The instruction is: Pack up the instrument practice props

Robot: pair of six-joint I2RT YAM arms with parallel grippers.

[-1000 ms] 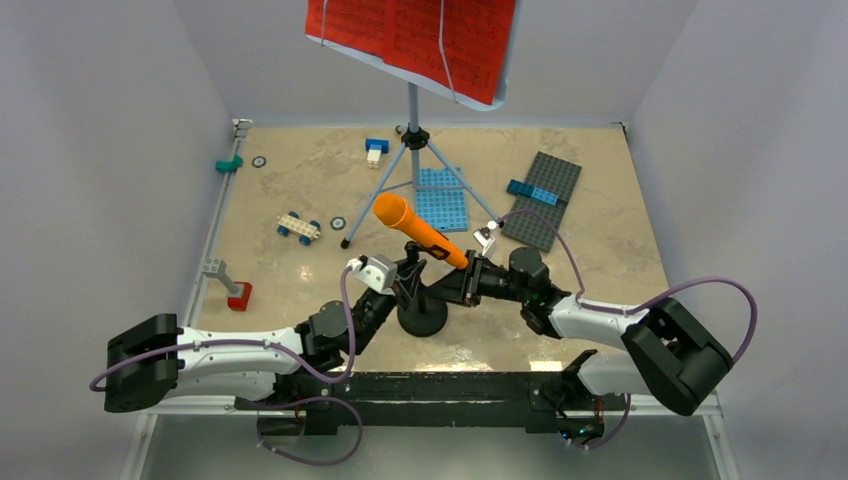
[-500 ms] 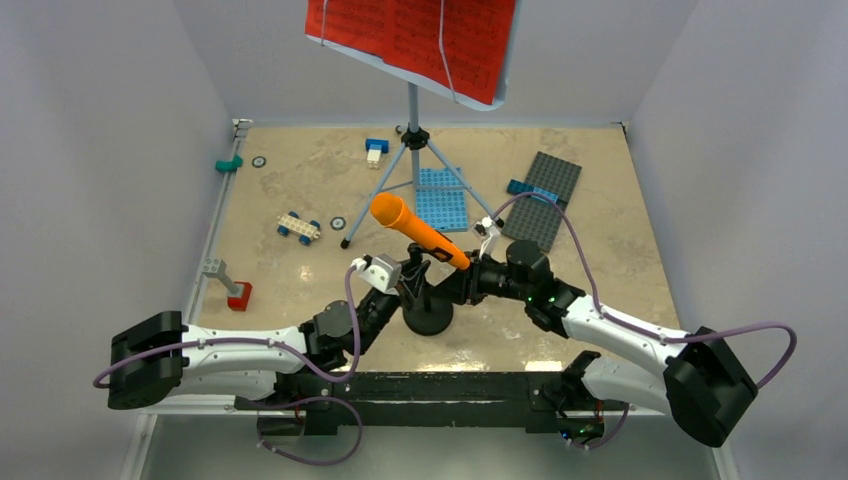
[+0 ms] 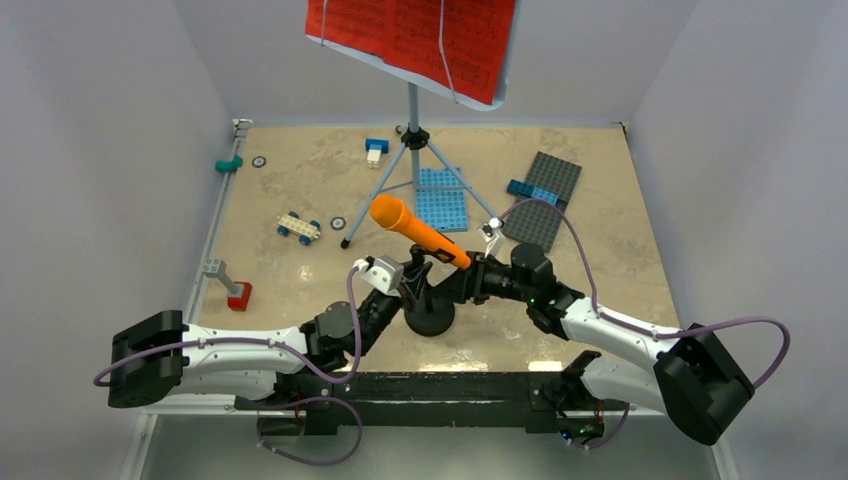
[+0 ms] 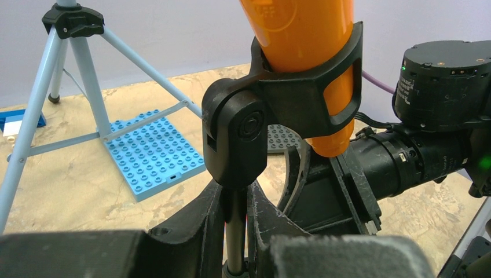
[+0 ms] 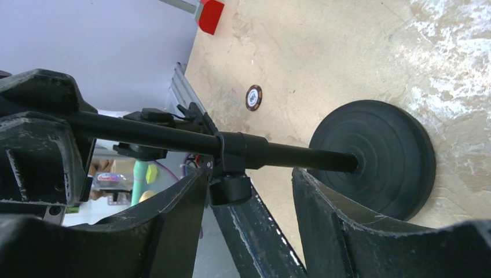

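Observation:
The orange toy microphone (image 3: pixel 413 229) sits tilted in the clip of its short black stand, whose round base (image 3: pixel 429 318) rests on the table near the front. My left gripper (image 3: pixel 410 287) is shut on the stand's thin pole (image 4: pixel 234 231), just under the clip joint (image 4: pixel 234 139). My right gripper (image 3: pixel 463 284) is open at the stand's right side, and its fingers (image 5: pixel 347 231) straddle the knob on the pole's side. The pale-blue music stand (image 3: pixel 414 165) stands at the back on its grey tripod. It holds the red sheet-music pages (image 3: pixel 410 35).
A blue studded plate (image 3: pixel 441 198) and a grey one (image 3: pixel 543 195) lie behind the microphone. A small wheeled brick car (image 3: pixel 299 227), a red-and-grey piece (image 3: pixel 232 285), a teal piece (image 3: pixel 229 163) and a small blue brick (image 3: pixel 376 148) lie on the left half. Walls stand close on three sides.
The right arm has stretched out and its gripper has edged closer to the stand's pole. The microphone and stand have shifted slightly. The left gripper keeps its hold.

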